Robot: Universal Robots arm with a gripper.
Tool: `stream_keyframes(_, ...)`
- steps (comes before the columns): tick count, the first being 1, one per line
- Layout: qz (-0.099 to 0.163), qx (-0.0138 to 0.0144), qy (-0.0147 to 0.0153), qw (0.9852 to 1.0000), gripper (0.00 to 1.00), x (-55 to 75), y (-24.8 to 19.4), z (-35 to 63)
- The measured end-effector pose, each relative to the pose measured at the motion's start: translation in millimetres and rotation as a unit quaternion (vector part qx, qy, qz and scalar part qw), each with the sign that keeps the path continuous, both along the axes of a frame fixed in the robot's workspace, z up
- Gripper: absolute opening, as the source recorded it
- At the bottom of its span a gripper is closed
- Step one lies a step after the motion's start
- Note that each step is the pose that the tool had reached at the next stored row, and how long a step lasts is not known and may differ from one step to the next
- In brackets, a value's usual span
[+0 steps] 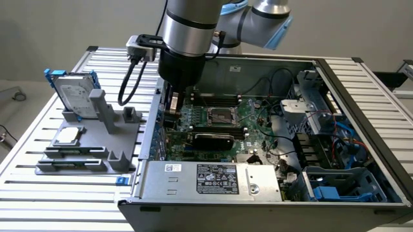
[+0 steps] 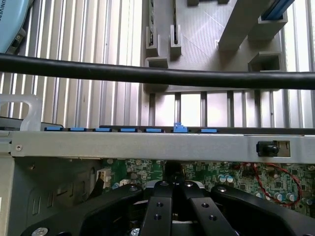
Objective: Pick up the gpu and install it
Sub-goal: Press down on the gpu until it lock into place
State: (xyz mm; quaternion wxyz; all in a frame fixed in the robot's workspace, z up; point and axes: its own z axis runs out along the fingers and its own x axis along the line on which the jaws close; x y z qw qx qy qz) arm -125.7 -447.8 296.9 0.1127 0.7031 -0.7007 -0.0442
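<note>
You are looking at a robotics lab or test workshop, not a home or office. An open computer case [image 1: 271,145] is lying on a slatted aluminium workbench [image 1: 26,193], exposing its green circuit board [image 1: 219,121] and cables. On the exterior view's left, a grey parts holder [image 1: 90,145] is sitting on the bench, carrying a hard drive [image 1: 74,94] upright. An industrial robot arm [image 1: 190,29] is reaching down into the case against a bare grey wall [image 1: 65,29].
</note>
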Motion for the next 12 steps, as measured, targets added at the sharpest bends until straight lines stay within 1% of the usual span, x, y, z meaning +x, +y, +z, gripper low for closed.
stream_keyframes(6, 0.0, -0.0002, 0.0016, 1.0, 0.11, 3.8, -0.2, 3.3)
stream_keyframes(12, 0.0, -0.0012, 0.0017, 1.0, 0.11, 3.7, -4.5, 3.2)
